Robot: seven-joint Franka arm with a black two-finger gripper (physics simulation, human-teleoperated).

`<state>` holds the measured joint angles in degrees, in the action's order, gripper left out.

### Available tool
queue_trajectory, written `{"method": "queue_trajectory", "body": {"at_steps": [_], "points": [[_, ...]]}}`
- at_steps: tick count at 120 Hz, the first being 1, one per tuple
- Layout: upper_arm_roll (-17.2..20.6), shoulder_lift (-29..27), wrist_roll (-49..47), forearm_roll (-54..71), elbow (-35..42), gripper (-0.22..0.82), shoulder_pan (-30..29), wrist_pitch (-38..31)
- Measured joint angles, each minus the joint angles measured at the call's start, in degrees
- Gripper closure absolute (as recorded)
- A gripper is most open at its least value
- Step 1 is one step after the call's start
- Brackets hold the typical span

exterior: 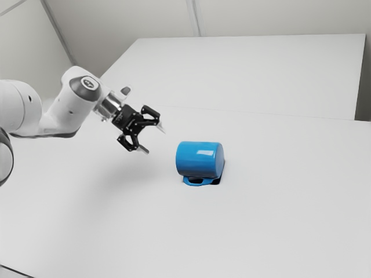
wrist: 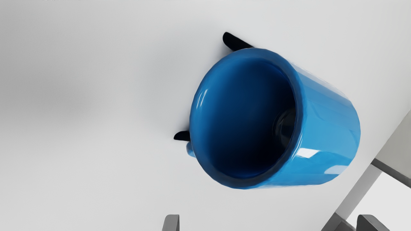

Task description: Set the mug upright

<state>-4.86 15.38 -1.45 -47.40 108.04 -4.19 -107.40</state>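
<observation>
1. Mug (exterior: 198, 159) lies on its side on the white table (exterior: 278, 202), in the exterior view. Its handle (exterior: 198, 182) is low, near the table surface.
2. Just beside the handle, partly hidden by the mug, is a black thing (exterior: 217, 180); what it is, I cannot tell.
3. The gripper (exterior: 154, 140) is above the table, to the exterior view's left of the mug and apart from it. It is wide open and has hold of nothing.
4. In the wrist view, the mouth of the mug faces the gripper, and the two fingers (wrist: 171, 223) stand far from each other, with nothing gripped.
</observation>
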Motion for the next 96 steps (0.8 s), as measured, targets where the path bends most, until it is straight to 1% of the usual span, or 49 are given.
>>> {"method": "queue_trajectory", "body": {"at_steps": [24, 61, 96], "points": [[0.3, 4.3, 0.1, -7.2, -0.9, 0.0, 0.2, -3.0], [1.1, 7.9, 0.6, -16.4, -1.8, 0.0, 1.5, -6.0], [3.7, 9.9, 0.9, -23.3, -2.0, 0.0, 1.9, -7.6]]}}
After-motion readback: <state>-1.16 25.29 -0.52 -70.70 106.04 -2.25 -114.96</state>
